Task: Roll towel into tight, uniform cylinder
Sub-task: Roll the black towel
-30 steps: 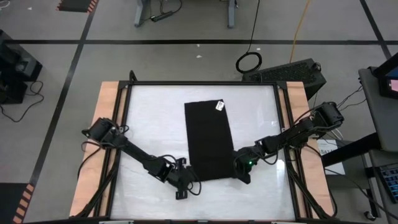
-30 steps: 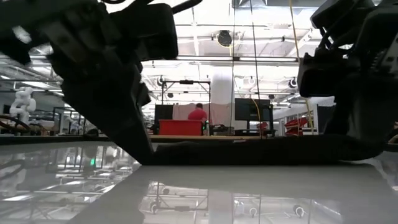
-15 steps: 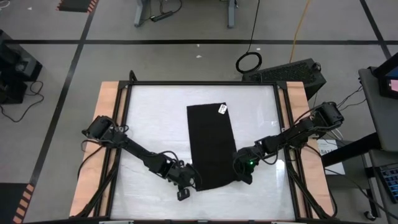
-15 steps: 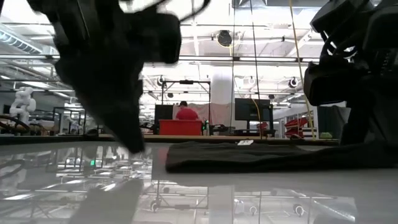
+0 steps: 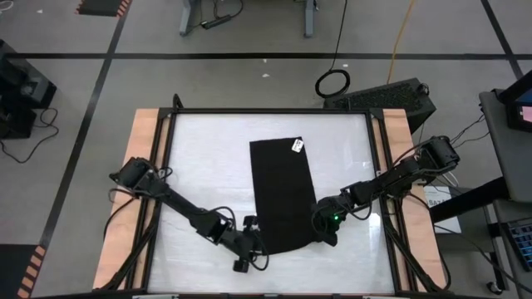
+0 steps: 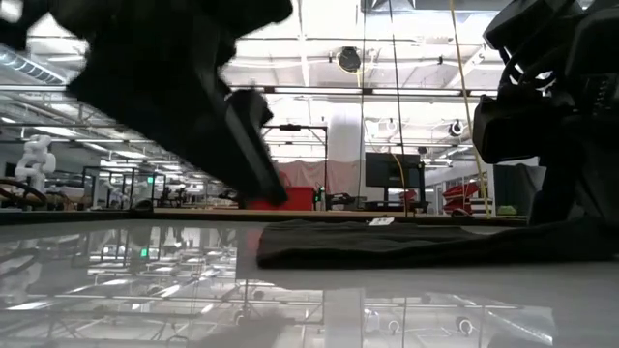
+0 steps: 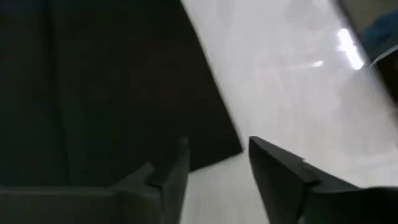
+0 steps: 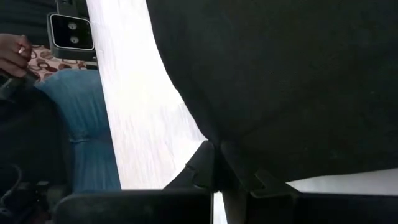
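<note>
The black towel (image 5: 283, 191) lies spread flat on the white table (image 5: 199, 166), its long side running near to far. Its white tag (image 5: 293, 144) is at the far right corner. My left gripper (image 5: 252, 247) hovers open just off the towel's near left corner (image 7: 233, 146), which rests on the table; nothing is between its fingers (image 7: 277, 174). My right gripper (image 5: 326, 237) is shut at the towel's near right corner. In the low view the towel (image 6: 406, 242) shows as a low dark strip on the glossy top. My right gripper pinches the towel's near right corner (image 8: 208, 134) between its two fingers. The fingers come slanting down from the table's right. In the low view that corner (image 6: 580, 232) rises a little toward the gripper, while the rest of the towel stays flat.
Wooden rails (image 5: 141, 183) and a black frame border the tabletop on the left and right. Bare white surface lies on the towel's left and right (image 5: 349, 158). A person's hand (image 8: 12, 53) shows beyond the table in the right wrist view.
My left gripper has let go of the towel's near left corner, opened, rolled and risen a little. The released corner has dropped flat onto the table. The towel's near end has slid slightly toward the near edge, leaving the cloth a bit skewed. My right gripper has kept its hold.
</note>
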